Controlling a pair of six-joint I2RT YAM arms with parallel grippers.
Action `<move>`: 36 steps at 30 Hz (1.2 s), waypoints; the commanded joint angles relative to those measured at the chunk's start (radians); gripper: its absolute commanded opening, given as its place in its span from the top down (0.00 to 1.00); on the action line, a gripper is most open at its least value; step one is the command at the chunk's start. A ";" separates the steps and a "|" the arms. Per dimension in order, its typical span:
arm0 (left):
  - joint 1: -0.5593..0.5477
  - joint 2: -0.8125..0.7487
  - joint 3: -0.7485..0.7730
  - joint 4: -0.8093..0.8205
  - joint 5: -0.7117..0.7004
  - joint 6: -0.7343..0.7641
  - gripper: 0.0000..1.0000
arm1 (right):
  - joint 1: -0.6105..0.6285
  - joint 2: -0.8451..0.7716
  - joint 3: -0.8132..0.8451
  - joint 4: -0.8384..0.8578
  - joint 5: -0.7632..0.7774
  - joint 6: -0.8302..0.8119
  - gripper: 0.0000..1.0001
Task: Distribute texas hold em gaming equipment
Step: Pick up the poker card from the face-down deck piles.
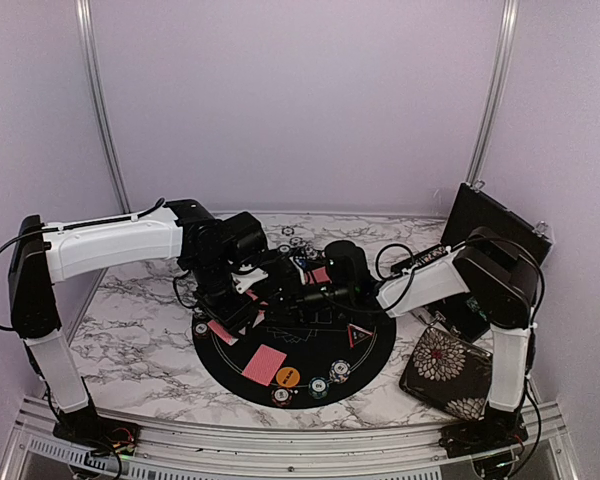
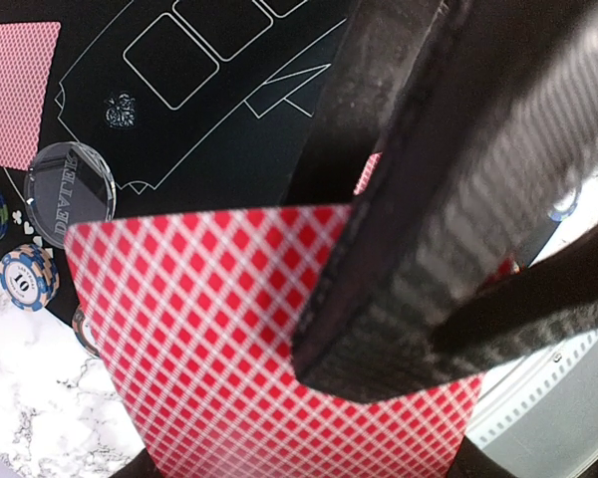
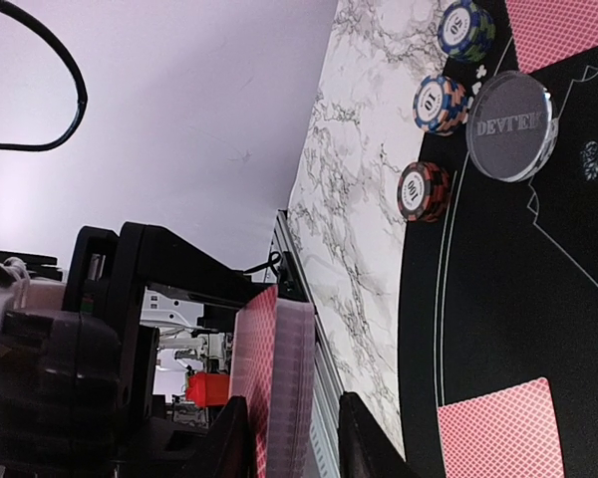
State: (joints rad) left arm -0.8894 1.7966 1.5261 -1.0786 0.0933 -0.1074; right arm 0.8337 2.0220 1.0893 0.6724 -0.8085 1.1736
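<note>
Above a round black poker mat (image 1: 320,365) on a marble table (image 1: 130,320), the left gripper (image 1: 260,292) is clamping a deck of red-backed playing cards (image 2: 209,329), while the right gripper (image 3: 294,423) is straddling that deck, pinching or not I cannot tell, with striped poker chips (image 3: 424,189) and a clear dealer button (image 3: 511,124) lying at the mat's rim.

The top external view looks down on the whole marble table (image 1: 130,320) from behind its near edge, while both wrist views sit close above the black mat (image 1: 325,358), sharing its clear dealer disc (image 2: 70,191), striped chips (image 2: 28,277) and red-backed cards (image 2: 199,329).
</note>
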 commanded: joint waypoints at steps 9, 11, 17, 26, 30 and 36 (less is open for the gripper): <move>0.003 -0.013 0.023 -0.011 0.011 0.012 0.55 | -0.027 -0.079 -0.029 -0.008 0.019 -0.006 0.67; 0.004 -0.011 0.023 -0.010 0.011 0.011 0.55 | -0.030 -0.085 -0.037 -0.003 0.017 -0.002 0.67; 0.005 -0.011 0.023 -0.010 0.010 0.011 0.55 | -0.035 -0.105 -0.056 -0.001 0.019 0.002 0.70; 0.007 -0.009 0.024 -0.010 0.011 0.012 0.55 | -0.029 -0.102 -0.062 0.021 0.004 0.024 0.79; 0.007 -0.009 0.022 -0.010 0.010 0.012 0.55 | -0.026 -0.099 -0.060 0.030 0.001 0.031 0.80; 0.006 -0.009 0.023 -0.010 0.007 0.010 0.55 | -0.022 -0.094 -0.060 0.042 -0.004 0.044 0.84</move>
State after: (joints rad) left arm -0.8883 1.7966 1.5261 -1.0782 0.0963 -0.1074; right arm 0.8066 1.9453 1.0237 0.6792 -0.8024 1.2049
